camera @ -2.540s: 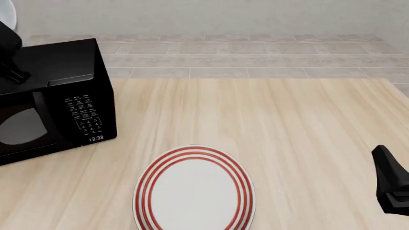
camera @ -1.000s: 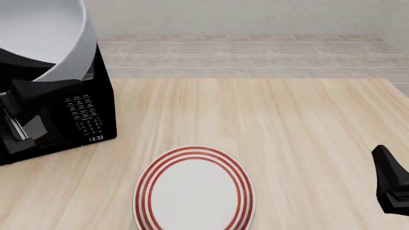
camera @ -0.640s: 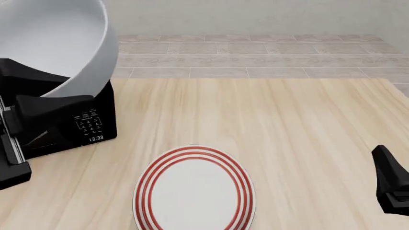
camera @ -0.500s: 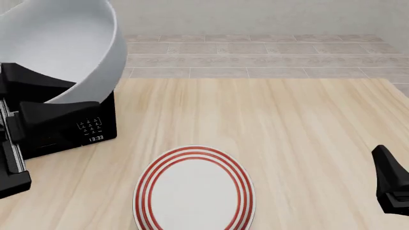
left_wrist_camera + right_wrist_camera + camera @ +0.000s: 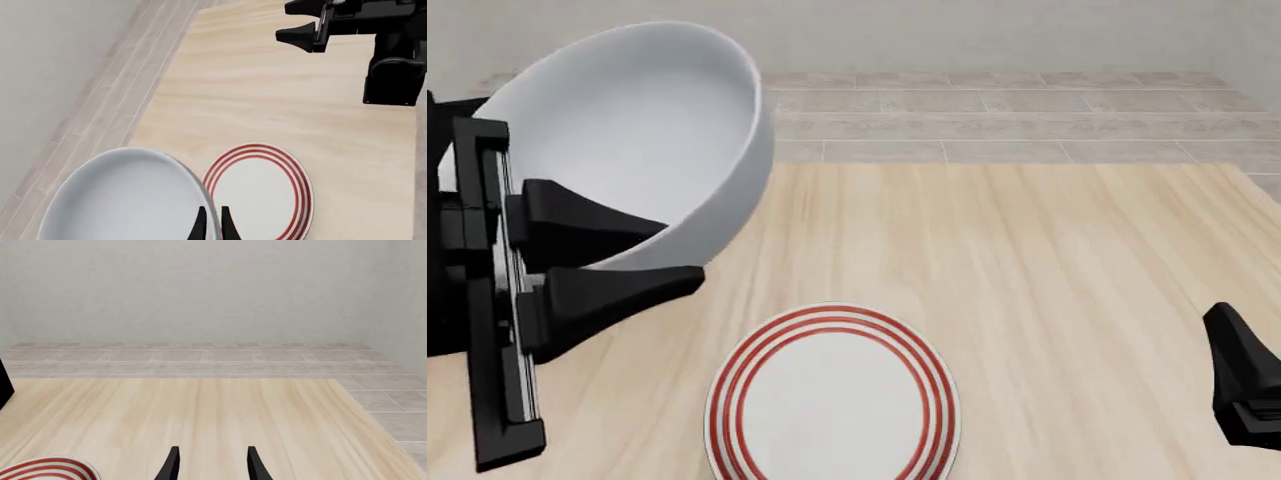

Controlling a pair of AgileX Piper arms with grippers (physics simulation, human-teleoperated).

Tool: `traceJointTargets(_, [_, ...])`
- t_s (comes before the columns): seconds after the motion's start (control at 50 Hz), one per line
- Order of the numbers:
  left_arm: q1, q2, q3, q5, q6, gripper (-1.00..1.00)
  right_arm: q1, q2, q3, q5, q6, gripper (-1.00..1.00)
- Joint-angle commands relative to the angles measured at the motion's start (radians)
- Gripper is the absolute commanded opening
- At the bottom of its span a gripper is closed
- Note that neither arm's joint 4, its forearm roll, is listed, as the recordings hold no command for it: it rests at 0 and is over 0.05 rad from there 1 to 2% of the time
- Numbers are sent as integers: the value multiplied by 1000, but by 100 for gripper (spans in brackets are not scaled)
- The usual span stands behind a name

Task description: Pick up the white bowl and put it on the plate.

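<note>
- Left wrist view: your left gripper (image 5: 211, 223) is pinching the rim of the white bowl (image 5: 123, 197), its two dark fingertips (image 5: 199, 226) nearly together with only the thin wall between them. The bowl is showing a plain, glossy, smooth inside with no markings. It is hanging above the wooden table (image 5: 280, 95), and its rim is overlapping the near edge of the plate (image 5: 259, 189) in this picture. The plate is lying flat, white with three red rings. Your right arm (image 5: 363, 35) is showing at the far side of the table, well apart from both.
- Front view: your left gripper (image 5: 654, 255) is holding the white bowl (image 5: 627, 135) tilted, its opening facing the camera; one finger (image 5: 581, 215) is sitting inside the bowl and the other is outside under the wall. The bowl is being held in the air up and to the left of the plate (image 5: 834, 400), not touching it. Your right gripper (image 5: 1244, 385) is showing only as a dark shape at the right edge, near the table, and touching nothing.
- Right wrist view: your right gripper (image 5: 212, 463) is sitting with its two fingers (image 5: 172, 465) parted and nothing between them, bare wood showing in the gap. A slice of the plate (image 5: 47, 469) is peeking in at the corner, apart from the fingers.
</note>
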Motion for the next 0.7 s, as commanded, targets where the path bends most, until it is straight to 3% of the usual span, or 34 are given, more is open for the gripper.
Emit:
traceJointTargets(0.02, [-50,27,19,-45,12,-100,0,0,0,0,0,100])
traceJointTargets(0.3, [-93,73,57,-104,-5,-100,0,0,0,0,0,100])
traceJointTargets(0.34, [-91,73,97,-147,0,-100,0,0,0,0,0,100])
traceJointTargets(0.4, [-97,82,59,-112,-2,-100,0,0,0,0,0,100])
traceJointTargets(0.7, [-116,113,97,-160,-9,-100,0,0,0,0,0,100])
